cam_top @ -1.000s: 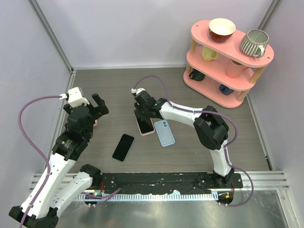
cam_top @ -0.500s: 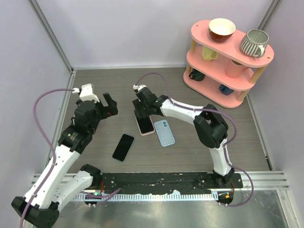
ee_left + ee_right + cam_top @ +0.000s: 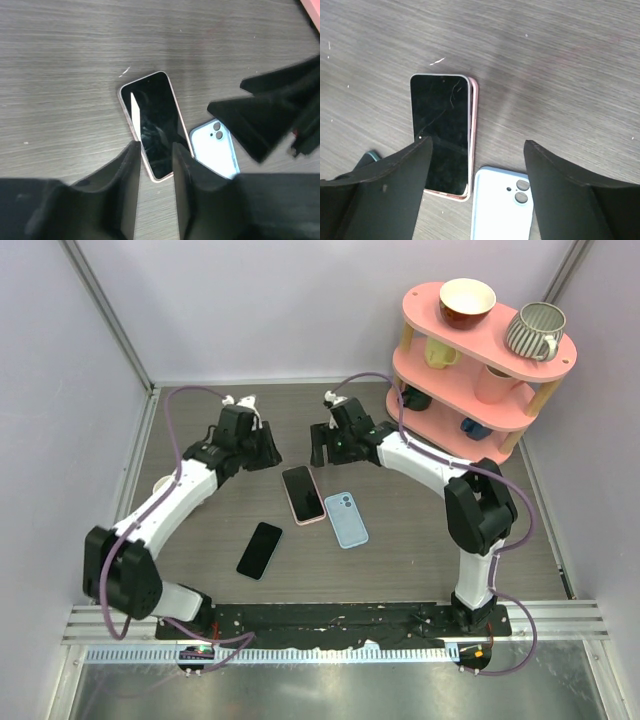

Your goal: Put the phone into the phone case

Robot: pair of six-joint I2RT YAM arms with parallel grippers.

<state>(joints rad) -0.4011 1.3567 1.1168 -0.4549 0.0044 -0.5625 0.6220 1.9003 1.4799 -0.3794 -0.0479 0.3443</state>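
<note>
Phone (image 3: 441, 131): screen up on the pink case (image 3: 473, 130); only a thin pink rim shows, so whether it is seated is unclear.
Blue case (image 3: 500, 210): 4 o'clock, just beside, lower end cut off.
Left gripper (image 3: 155, 146): 10 o'clock, fingers slightly parted, empty.
Right gripper (image 3: 325, 448): 1 o'clock, fingers spread wide, empty.
Black phone (image 3: 260, 550): 7 o'clock, apart.

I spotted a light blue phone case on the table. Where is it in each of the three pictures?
Top external: the blue case lies mid-table, just right of the pink-edged phone.
Left wrist: right of centre and a little low, with its lower end hidden.
Right wrist: bottom centre, cut off by the picture's lower edge.
Shared landmark: the pink-edged phone lies screen up, close beside the case's camera-hole end, in all three views.
</note>
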